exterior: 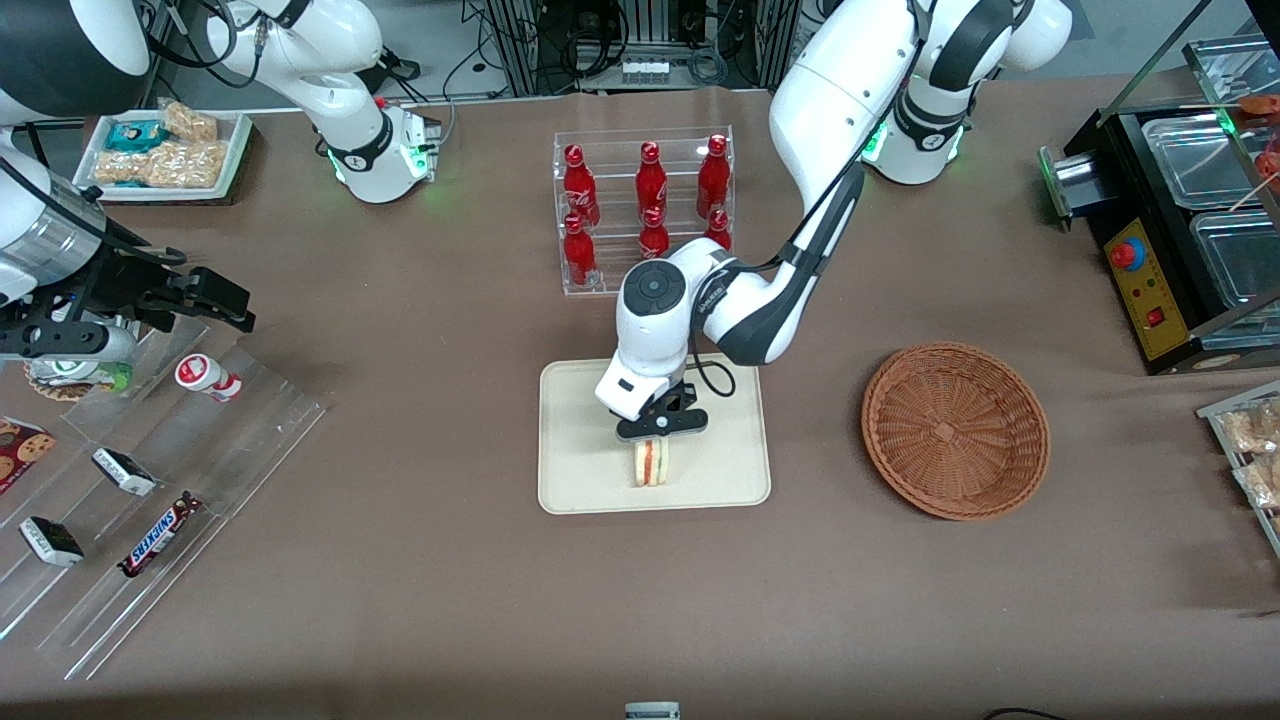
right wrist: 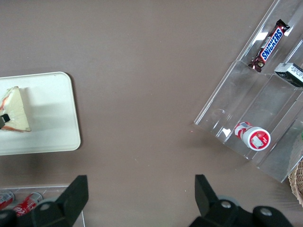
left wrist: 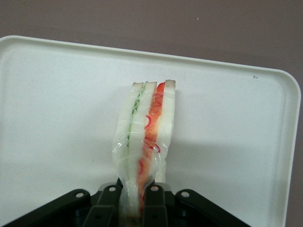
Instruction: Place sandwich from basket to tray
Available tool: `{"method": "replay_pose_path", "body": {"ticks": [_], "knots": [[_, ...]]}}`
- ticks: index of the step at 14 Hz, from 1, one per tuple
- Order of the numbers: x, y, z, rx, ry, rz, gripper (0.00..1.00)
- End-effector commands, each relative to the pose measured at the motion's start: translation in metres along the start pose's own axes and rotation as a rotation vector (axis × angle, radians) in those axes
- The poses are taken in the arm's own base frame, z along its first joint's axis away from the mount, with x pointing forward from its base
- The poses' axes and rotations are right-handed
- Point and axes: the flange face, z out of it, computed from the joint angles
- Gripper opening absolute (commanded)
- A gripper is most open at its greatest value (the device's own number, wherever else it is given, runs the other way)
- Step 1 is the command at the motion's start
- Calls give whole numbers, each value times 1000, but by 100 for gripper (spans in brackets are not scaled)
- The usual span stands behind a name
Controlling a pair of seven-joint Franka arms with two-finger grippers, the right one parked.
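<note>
One sandwich (exterior: 651, 464), wrapped in clear film and standing on edge, sat over the cream tray (exterior: 575, 480) with the left arm's gripper (exterior: 660, 428) directly above it, the fingers (left wrist: 152, 208) closed on the wedge's upper end. Its long axis ran straight away from the fingers toward the tray's rim nearest the front camera, the red and green filling layers lining up with the gap between the fingers. Seen from the parked arm's wrist, the sandwich's lower edge appeared to meet the tray floor, though actual contact could not be confirmed. Relative to the tray, the wicker basket (exterior: 955, 430) lay well apart toward the working arm's end of the desk (exterior: 450, 580), with nothing in it. Judged from this, release called only for the fingers to part sideways off the bread faces.
</note>
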Motion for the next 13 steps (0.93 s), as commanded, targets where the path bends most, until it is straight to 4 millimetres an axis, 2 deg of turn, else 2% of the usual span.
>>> {"method": "replay_pose_path", "body": {"ticks": [1, 2, 3, 4, 6, 8, 9, 10, 12, 13], "knots": [[-8, 5, 9, 4, 16, 34, 41], [-5, 6, 3, -3, 19, 25, 87], [-4, 7, -6, -8, 27, 27, 100], [1, 7, -22, -19, 37, 22, 100], [10, 3, -70, -27, 36, -3, 100], [22, -10, -123, -3, 34, -18, 100], [36, -27, -155, 4, 30, -35, 100], [56, -52, -179, 21, 15, -52, 100], [64, -73, -217, 22, 6, -80, 100], [68, -90, -224, 44, -8, -101, 100]]}}
